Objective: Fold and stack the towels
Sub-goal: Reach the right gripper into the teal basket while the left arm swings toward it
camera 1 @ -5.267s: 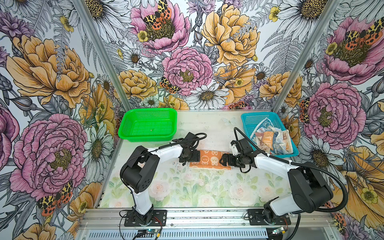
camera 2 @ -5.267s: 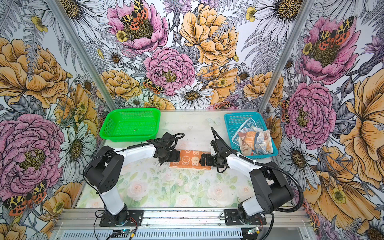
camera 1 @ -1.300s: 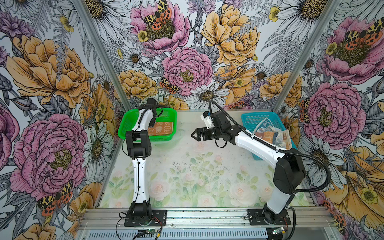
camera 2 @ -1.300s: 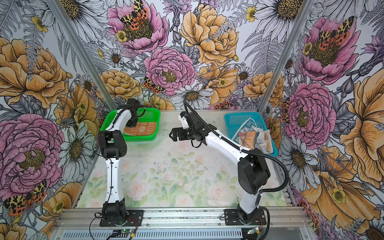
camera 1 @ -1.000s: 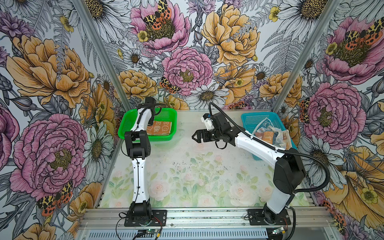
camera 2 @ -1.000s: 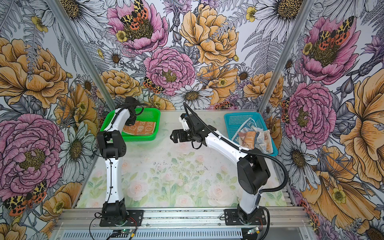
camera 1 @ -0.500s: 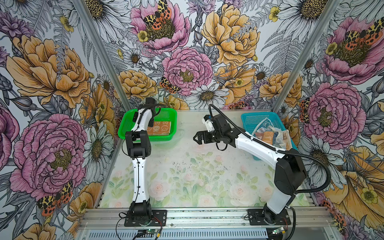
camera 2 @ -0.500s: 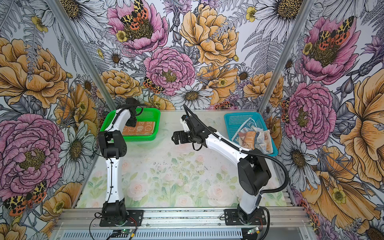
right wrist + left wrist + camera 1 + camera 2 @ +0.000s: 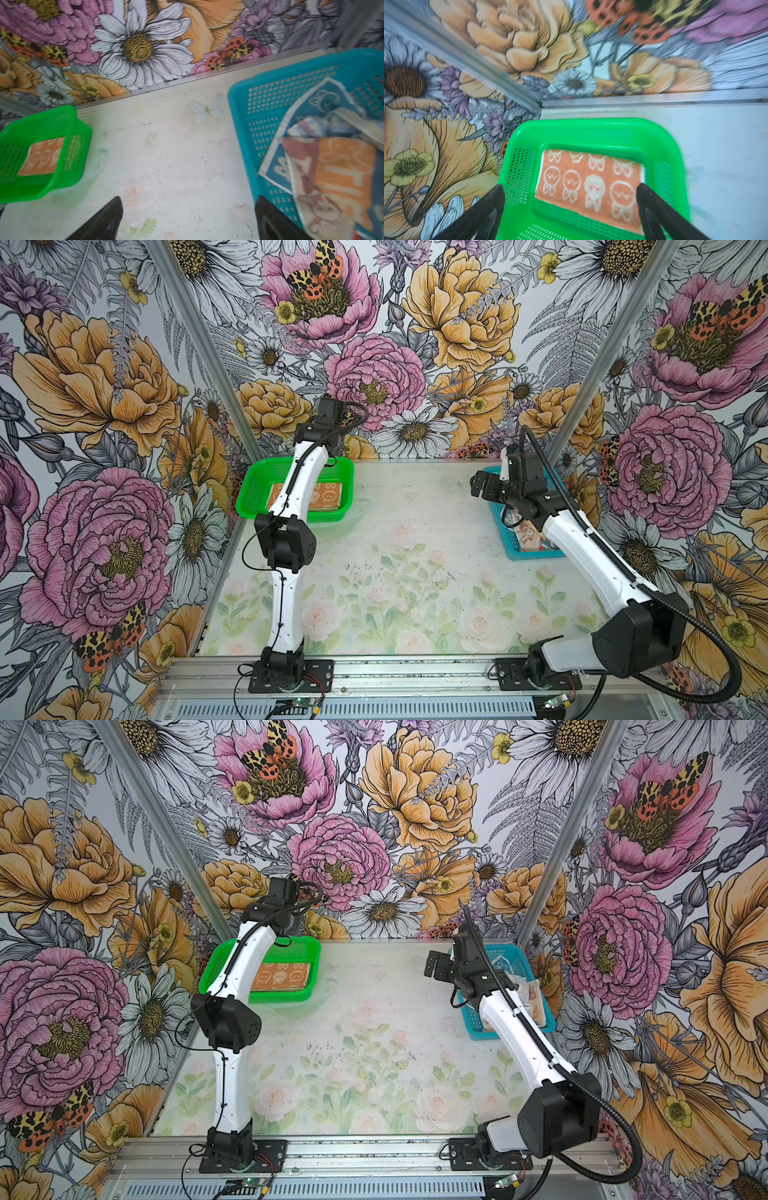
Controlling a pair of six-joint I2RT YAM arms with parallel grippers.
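On the table (image 9: pixel 415 556), the left basket (image 9: pixel 248 506) stands in the far left corner and the right basket (image 9: pixel 505 541) at the far right edge, well apart. A folded towel (image 9: pixel 328 498) lies flat in the left basket, under the left gripper (image 9: pixel 571 193). Crumpled towels (image 9: pixel 336 166) lie heaped in the right basket; the right gripper (image 9: pixel 478 488) hangs at its left rim.

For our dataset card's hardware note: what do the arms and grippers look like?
The left arm and right arm have white shells, black joint housings and black base plates on an aluminium rail. A thin black cable runs along the left; a thick corrugated black hose trails the right. Left gripper and right gripper have black tapered fingers.
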